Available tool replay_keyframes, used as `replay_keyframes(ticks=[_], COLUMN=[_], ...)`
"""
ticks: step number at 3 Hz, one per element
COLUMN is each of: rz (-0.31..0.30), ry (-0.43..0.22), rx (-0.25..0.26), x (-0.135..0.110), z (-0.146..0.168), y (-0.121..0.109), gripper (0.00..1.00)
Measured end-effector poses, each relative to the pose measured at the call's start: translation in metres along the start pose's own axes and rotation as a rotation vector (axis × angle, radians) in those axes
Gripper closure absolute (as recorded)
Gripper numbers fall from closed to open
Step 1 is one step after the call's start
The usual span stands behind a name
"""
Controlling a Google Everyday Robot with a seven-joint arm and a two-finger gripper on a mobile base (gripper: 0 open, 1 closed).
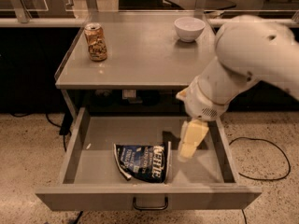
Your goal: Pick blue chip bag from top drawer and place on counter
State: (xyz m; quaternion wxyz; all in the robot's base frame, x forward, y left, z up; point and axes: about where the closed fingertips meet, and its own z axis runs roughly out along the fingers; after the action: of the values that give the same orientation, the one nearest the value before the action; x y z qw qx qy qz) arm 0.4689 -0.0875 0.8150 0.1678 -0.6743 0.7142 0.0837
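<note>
Top drawer (77,143) open w/ blue chip bag (141,162) inside; end effector (189,146) just beside bag, grip can't tell.

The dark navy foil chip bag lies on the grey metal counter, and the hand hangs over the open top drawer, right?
No. The camera view shows the dark navy foil chip bag inside the open grey metal top drawer, not on the grey counter. The hand does hang over it.
</note>
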Motion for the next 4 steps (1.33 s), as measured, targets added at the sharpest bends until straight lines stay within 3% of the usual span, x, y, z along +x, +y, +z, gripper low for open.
replay_keyframes(ticks=[3,4], rz=[-0.030,-0.030], ry=[-0.150,-0.150], rx=[-0.143,-0.143], x=[-0.059,-0.059], z=[0.099,0.099], y=[0.036,0.036], gripper=[0.00,0.00])
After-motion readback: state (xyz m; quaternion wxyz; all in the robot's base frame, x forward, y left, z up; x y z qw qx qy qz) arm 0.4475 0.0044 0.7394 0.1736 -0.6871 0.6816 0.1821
